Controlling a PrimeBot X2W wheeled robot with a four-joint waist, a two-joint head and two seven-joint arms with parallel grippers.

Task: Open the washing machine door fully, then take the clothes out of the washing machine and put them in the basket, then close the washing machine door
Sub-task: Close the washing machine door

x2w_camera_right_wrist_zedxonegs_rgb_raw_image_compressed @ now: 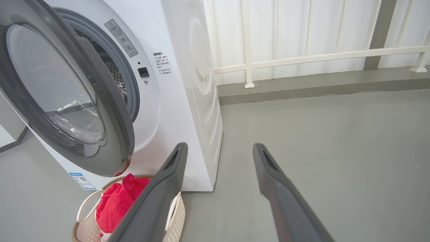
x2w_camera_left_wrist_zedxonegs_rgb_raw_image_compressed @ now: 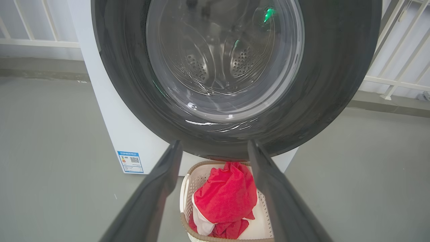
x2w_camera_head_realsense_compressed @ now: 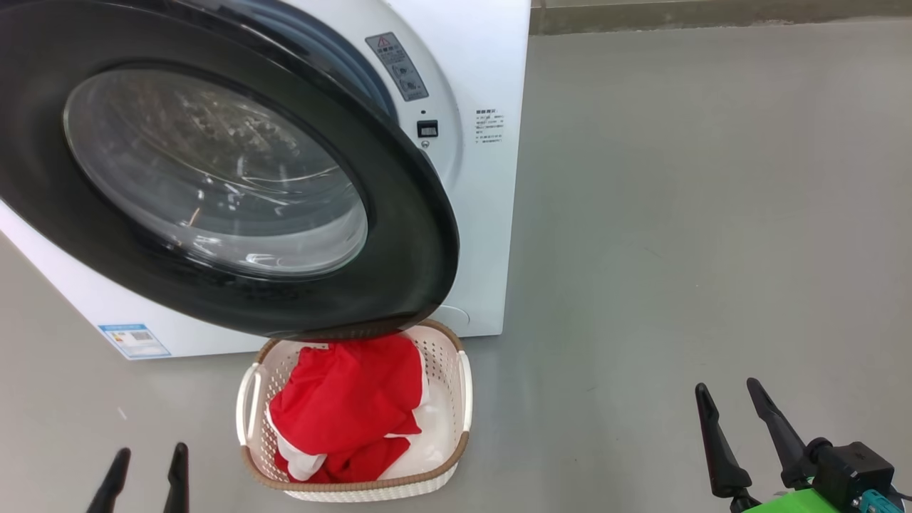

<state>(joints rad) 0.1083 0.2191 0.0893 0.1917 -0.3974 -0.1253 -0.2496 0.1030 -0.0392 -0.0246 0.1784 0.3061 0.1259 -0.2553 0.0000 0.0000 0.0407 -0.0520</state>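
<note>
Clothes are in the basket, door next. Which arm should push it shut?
Left, probably. The left gripper is open and looks straight at the outer face of the washing machine door; the right gripper points past the washing machine at the floor.

Left end effector [x2w_camera_head_realsense_compressed: 153, 449] and right end effector [x2w_camera_head_realsense_compressed: 728, 386] stand spread wide, empty.

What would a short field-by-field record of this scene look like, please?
door: partly open, lower edge over basket's far end
clothes: red and white, piled in basket
basket: on floor, before washer
left tool: open, empty
right tool: open, empty
remaining: close door
</note>
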